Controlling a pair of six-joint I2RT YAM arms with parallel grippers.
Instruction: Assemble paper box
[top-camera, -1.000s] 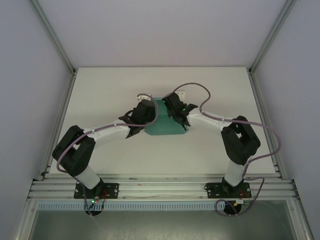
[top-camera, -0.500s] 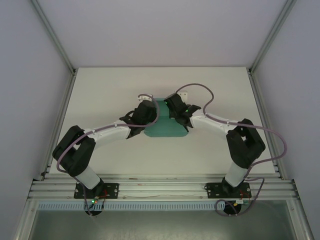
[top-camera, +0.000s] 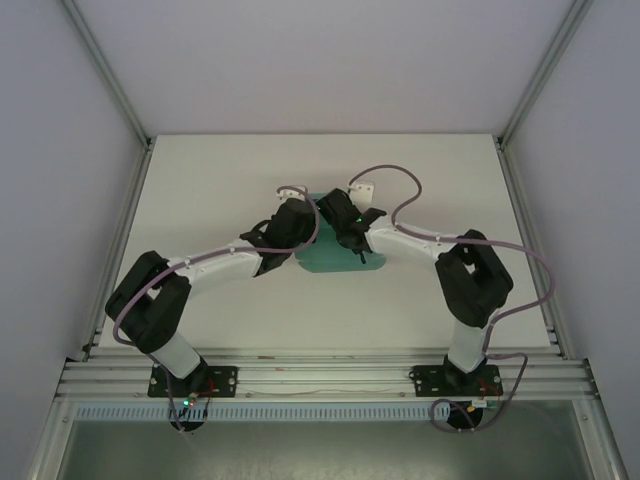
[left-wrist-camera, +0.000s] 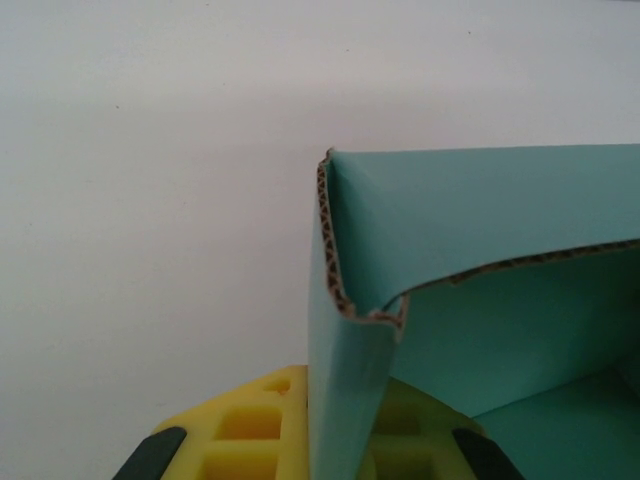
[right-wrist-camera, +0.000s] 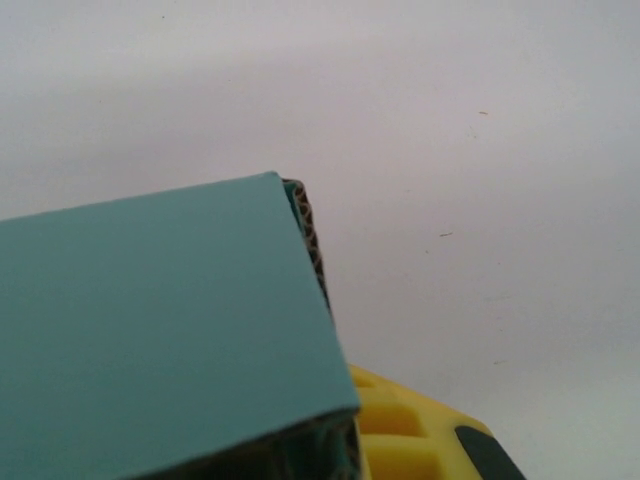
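Both left claw (top-camera: 302, 222) and right claw (top-camera: 338, 215) pinch the corrugated teal paper box (top-camera: 332, 263).

No readable text or labels anywhere.

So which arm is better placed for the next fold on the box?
Left, likely: the left fingers straddle an upright wall of the box at its corner, ready to push it. The right fingers are mostly hidden behind a panel.

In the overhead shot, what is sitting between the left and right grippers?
The paper box. In the top external view it lies between the left gripper and the right gripper, which meet over its far part.
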